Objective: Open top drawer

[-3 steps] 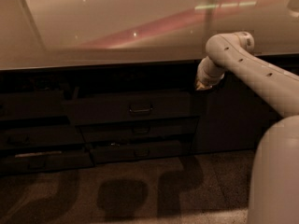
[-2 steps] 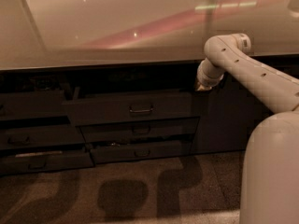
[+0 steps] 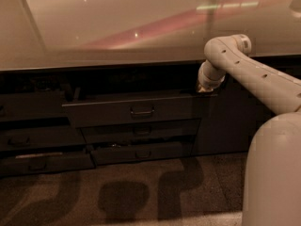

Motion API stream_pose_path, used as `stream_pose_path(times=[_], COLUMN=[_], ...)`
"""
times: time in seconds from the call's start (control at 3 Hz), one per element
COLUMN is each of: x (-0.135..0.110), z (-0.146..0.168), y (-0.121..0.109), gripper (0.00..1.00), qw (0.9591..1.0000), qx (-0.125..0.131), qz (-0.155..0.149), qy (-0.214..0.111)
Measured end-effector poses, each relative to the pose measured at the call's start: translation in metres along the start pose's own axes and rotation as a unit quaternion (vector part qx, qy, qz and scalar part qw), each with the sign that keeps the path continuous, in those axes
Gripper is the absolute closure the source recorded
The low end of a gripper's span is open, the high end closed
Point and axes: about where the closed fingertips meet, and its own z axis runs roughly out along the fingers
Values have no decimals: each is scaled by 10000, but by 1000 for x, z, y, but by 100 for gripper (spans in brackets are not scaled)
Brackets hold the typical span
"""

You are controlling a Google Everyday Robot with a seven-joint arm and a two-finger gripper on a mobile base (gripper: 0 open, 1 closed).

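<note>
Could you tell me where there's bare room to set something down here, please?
The wide countertop looks bare, as does the floor in front. It is crowded at the right end of the top drawer, where the end effector sits under the counter edge.

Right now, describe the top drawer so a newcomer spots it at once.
Below the pale glossy countertop is a bank of dark drawers. The top drawer, the widest dark grey front, juts out above two slimmer fronts; the end effector is at its upper right corner.

top drawer [image 3: 104,113] ajar, end effector [image 3: 202,87] seemingly touching
</note>
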Motion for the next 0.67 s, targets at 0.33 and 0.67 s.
stream_pose_path(times=[0.33, 0.67], x=[0, -2], z=[-2, -2], y=[-1, 11], gripper=[100, 100], qw=[10000, 9999], qx=[0, -9], qz=[0, -36], qy=[0, 102])
